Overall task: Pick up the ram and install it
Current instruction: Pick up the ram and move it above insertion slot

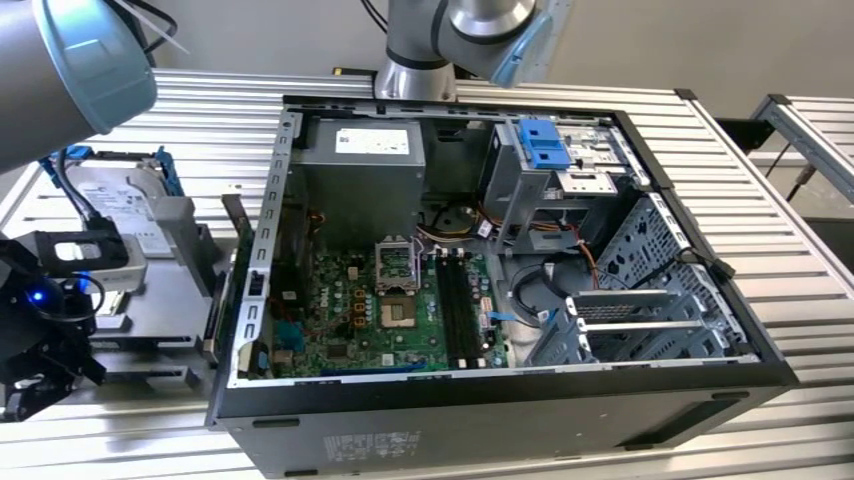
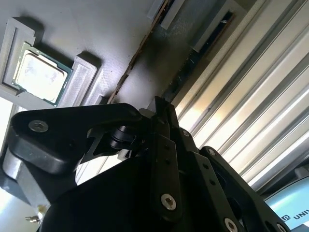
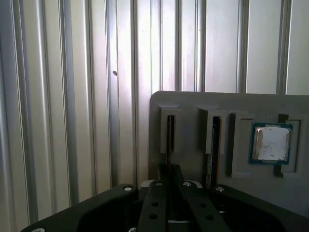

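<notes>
Ram is sitting on edge in the grey holder's slot on the bench, long axis pointing straight out from the tool, which is looking pressed together at its near end; can't tell if it's actually pinching.

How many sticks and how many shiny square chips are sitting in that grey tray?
ram sticks: 2
silver chip: 1
total: 3
</notes>
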You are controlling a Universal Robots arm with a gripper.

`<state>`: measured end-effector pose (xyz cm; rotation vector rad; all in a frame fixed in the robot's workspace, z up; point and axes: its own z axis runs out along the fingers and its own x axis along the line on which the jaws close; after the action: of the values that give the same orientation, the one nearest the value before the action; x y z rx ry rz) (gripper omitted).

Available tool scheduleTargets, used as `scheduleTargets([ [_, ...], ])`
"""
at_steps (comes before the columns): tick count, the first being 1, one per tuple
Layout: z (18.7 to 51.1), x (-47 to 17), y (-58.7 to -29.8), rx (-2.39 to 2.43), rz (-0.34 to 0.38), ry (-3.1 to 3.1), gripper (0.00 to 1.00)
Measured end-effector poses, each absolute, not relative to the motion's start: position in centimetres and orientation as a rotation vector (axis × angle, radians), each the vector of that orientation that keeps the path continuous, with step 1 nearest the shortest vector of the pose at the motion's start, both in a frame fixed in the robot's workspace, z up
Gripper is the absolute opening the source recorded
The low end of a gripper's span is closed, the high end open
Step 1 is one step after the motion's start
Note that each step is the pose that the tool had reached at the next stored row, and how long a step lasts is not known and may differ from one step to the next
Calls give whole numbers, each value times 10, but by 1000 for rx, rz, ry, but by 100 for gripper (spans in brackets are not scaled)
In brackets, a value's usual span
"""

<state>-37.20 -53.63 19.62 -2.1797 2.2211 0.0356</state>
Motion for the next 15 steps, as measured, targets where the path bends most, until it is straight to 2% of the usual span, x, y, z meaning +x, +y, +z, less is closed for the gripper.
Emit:
scheduleTargets([
  [15,215,-372,-536,-2180,36,2221,0],
])
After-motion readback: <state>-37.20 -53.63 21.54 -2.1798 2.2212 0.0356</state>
